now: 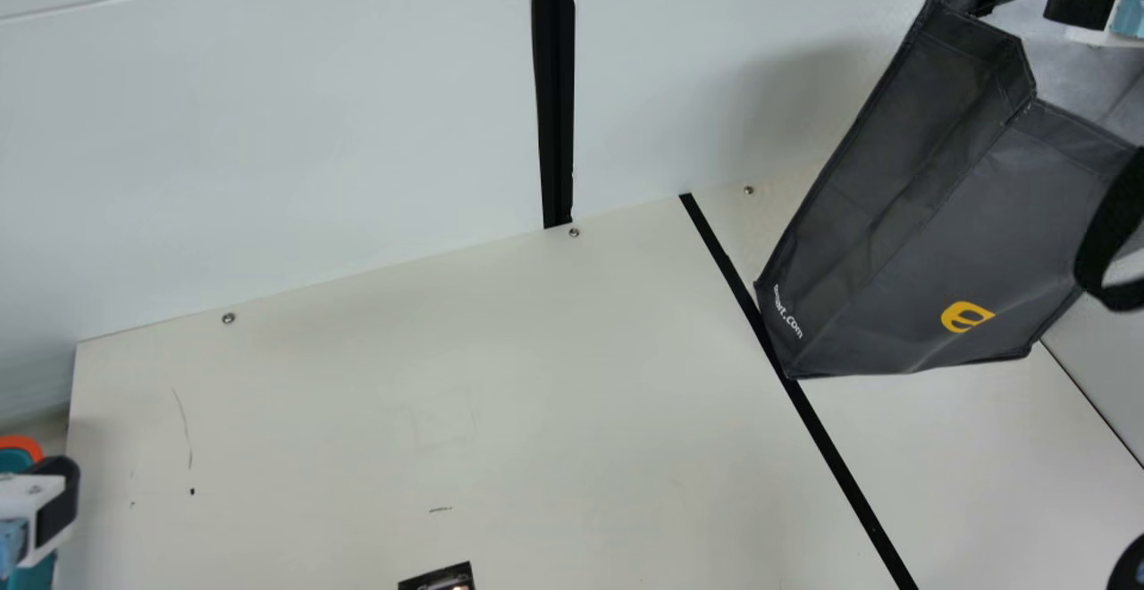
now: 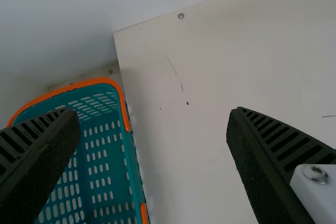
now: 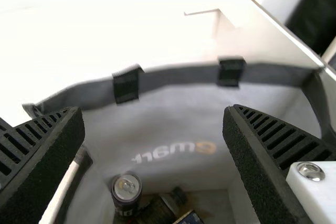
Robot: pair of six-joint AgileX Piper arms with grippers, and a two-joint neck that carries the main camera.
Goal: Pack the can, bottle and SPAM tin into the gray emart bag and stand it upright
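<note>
Right claw [image 1: 1081, 7] agape; in wrist view, bagged can [image 3: 126, 195], bottle [image 3: 156, 211], tin [image 3: 189, 219].

- The bag [image 1: 947, 232] looks like dull cloth.
- The basket [image 2: 84, 83] is smooth plastic.
- The can [image 3: 127, 188] has a shiny metal top.
- The counter [image 1: 500, 411] looks smooth.

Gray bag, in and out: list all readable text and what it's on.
"e", yellow, on the front of the bag
"emart.com", white, low on the bag's side panel
"emart", on the inner wall, running right to left in the right wrist view
Can, bottle and tin inside: print too small, blurred or cut off to read.
</note>
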